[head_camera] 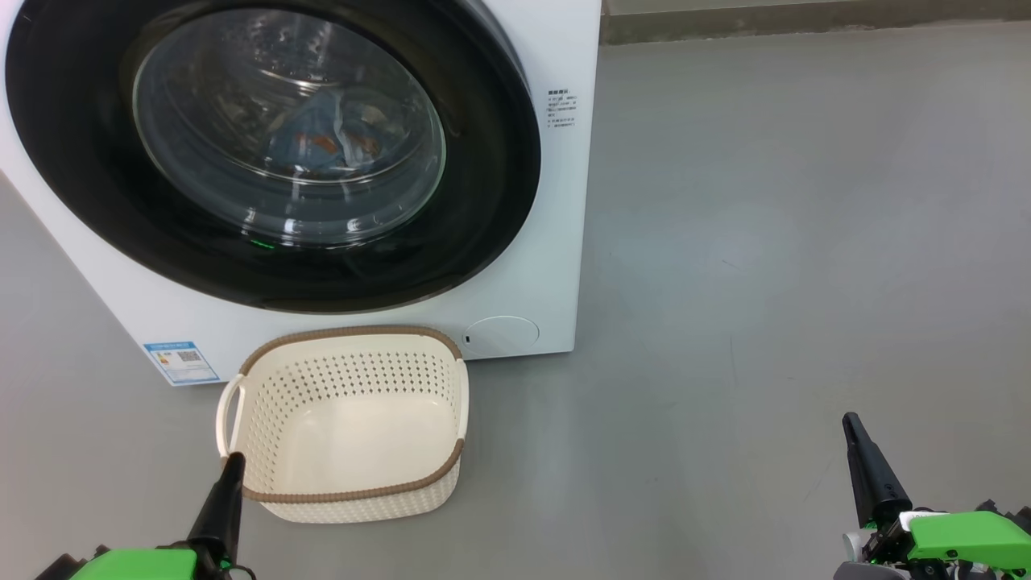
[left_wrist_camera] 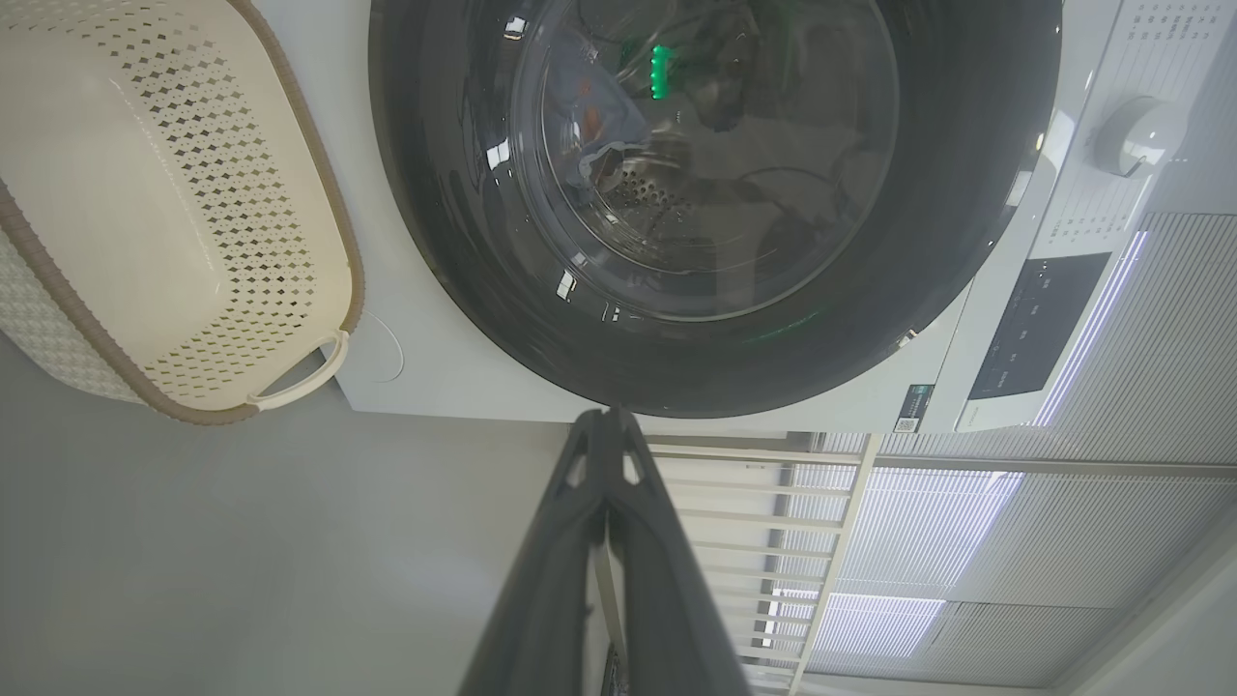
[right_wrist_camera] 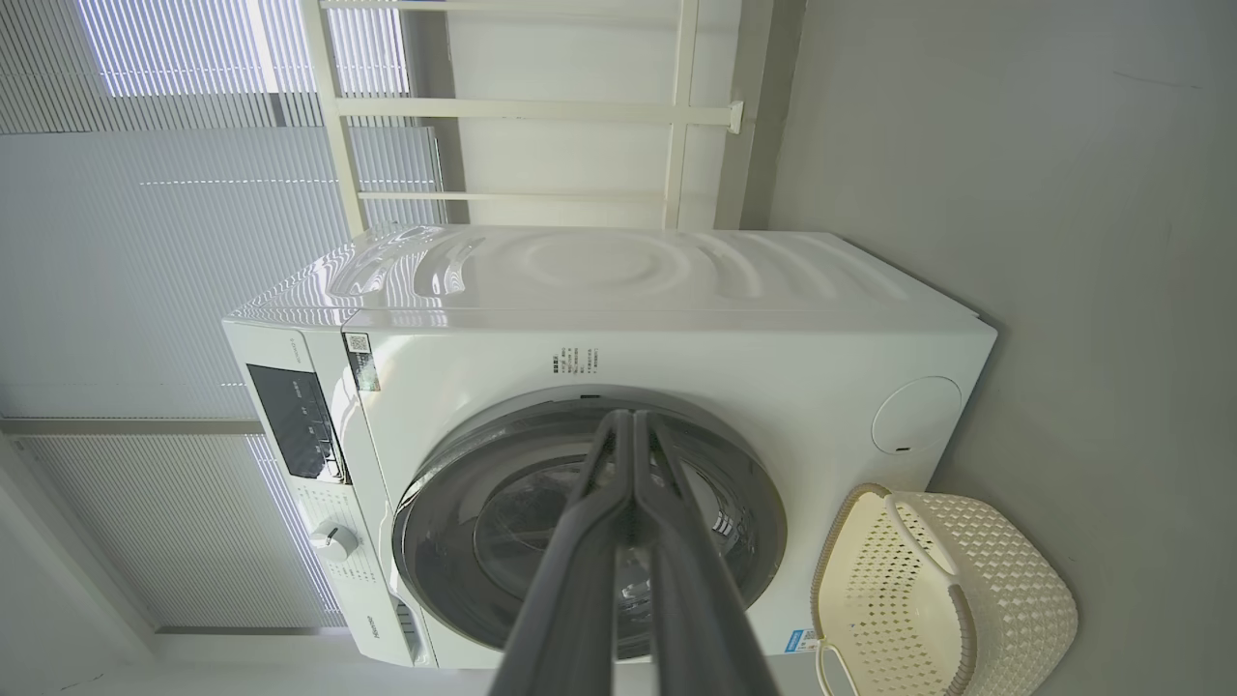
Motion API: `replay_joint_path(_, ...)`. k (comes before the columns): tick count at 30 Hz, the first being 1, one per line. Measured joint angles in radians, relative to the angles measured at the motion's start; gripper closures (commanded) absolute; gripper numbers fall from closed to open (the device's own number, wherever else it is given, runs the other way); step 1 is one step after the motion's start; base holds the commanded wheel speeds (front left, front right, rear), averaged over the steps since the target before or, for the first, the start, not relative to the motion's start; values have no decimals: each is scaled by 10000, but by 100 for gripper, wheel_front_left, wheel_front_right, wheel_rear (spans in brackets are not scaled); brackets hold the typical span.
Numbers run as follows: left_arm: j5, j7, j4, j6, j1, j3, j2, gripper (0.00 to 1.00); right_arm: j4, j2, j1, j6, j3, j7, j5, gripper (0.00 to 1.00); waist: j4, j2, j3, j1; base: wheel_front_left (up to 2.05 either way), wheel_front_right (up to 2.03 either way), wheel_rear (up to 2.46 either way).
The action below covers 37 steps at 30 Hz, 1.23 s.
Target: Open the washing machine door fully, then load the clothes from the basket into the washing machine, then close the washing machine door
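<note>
Head view, Jo: is that washing machine door (head_camera: 242, 209) properly shut?

Looks it, Sam. Its black rim lies flat against the front of the washing machine (head_camera: 556, 242), and the clothes (head_camera: 326, 141) show blue and orange behind the glass. Whether the latch has caught, I can't tell.

And the basket (head_camera: 354, 332)?

Nothing in it. It stands on the floor (head_camera: 765, 242) just beside the machine's bottom front edge, under the door. I'd judge the job all but finished.

So what could spoil it?

Two things. If the latch hasn't caught, the door could drift open. And the left gripper (head_camera: 234, 461), fingers pressed together and holding nothing, overlaps the basket's near left corner from up here. The left wrist view puts the basket off to one side of those fingers, so they're probably apart, but a careless sweep of that arm could shove or tip so light a thing.

The right gripper (head_camera: 850, 423)?

Pinched together too, carrying nothing, over the floor and well apart from machine and basket. No worry there.
</note>
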<state>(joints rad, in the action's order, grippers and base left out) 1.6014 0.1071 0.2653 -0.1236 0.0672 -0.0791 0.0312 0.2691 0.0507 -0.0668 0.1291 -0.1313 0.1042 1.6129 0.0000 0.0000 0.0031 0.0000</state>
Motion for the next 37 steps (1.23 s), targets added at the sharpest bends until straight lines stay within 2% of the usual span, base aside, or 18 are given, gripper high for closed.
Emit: replay_joint_path(37,0,0,0,0,0,0,0,100,0,-19,0,0,-35,2,0,100,0,0,0,0,0,0,0)
